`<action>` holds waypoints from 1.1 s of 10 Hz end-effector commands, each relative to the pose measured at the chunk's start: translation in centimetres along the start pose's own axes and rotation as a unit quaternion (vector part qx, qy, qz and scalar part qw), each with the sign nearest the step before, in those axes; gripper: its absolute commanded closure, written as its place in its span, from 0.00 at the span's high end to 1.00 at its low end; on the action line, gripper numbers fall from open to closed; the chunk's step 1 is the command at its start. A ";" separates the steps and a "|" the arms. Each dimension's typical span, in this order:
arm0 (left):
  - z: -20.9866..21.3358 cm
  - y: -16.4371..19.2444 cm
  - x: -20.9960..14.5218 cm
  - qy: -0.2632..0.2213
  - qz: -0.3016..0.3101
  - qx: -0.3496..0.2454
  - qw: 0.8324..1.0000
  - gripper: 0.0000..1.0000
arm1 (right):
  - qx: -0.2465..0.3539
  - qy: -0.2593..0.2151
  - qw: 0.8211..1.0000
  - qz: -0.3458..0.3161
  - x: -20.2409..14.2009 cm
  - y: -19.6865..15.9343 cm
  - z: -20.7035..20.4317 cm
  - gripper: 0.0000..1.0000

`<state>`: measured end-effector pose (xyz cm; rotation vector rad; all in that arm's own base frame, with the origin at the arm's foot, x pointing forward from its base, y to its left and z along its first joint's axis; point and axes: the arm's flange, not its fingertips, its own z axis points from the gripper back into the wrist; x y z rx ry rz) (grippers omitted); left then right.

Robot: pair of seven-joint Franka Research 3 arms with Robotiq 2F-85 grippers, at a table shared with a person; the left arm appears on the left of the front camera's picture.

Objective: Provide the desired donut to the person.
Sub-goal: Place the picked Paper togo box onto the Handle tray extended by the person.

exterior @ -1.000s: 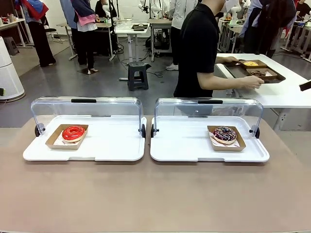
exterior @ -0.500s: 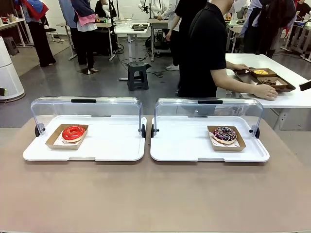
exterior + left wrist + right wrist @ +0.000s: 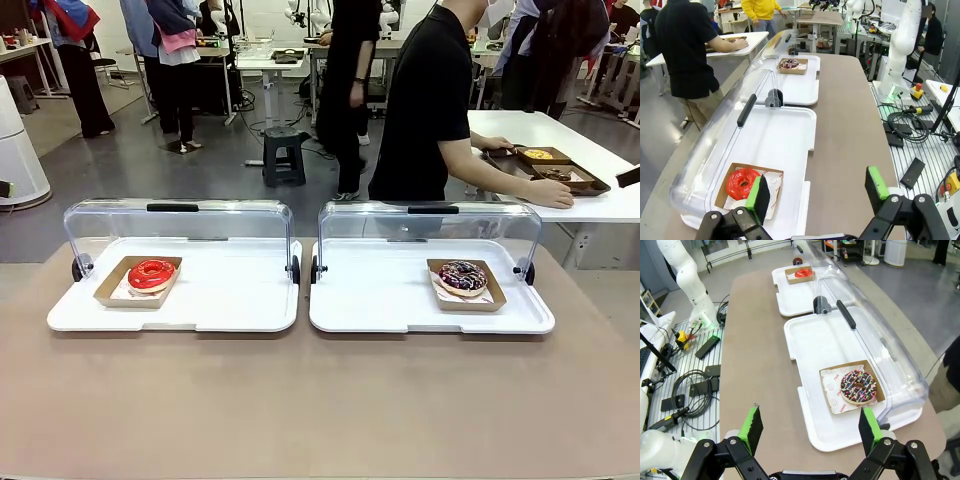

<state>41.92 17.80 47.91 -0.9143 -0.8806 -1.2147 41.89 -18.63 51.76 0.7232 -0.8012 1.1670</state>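
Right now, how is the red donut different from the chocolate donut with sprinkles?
The red donut has plain glossy red icing; the chocolate donut has dark icing with coloured sprinkles. The red donut lies on the left tray, near its left end; the chocolate donut lies on the right tray, near its right end. Both rest in brown cardboard boats, with the clear lids swung open behind.

light: bright, even, from overhead | shadows: faint — soft under the white trays (image 3: 180, 318) | glare: pale streaks on the clear lids (image 3: 715, 150) | focus: sharp up close, background softer | distortion: wrist views bow at edges — wide-angle
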 end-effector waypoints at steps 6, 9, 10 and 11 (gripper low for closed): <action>0.2 -0.1 0.0 -0.005 -0.001 -0.001 1.000 1.00 | 0.003 -0.001 1.000 0.000 0.0 0.0 -0.2 1.00; 0.2 -0.1 0.0 -0.005 -0.001 -0.001 1.000 1.00 | 0.003 -0.001 1.000 0.000 0.0 0.0 -0.2 1.00; 0.2 -0.1 0.0 -0.005 -0.001 -0.001 1.000 1.00 | 0.003 -0.001 1.000 0.000 0.0 0.0 -0.2 1.00; 0.2 -0.1 0.0 -0.005 -0.001 -0.001 1.000 1.00 | 0.003 -0.001 1.000 0.000 0.0 0.0 -0.2 1.00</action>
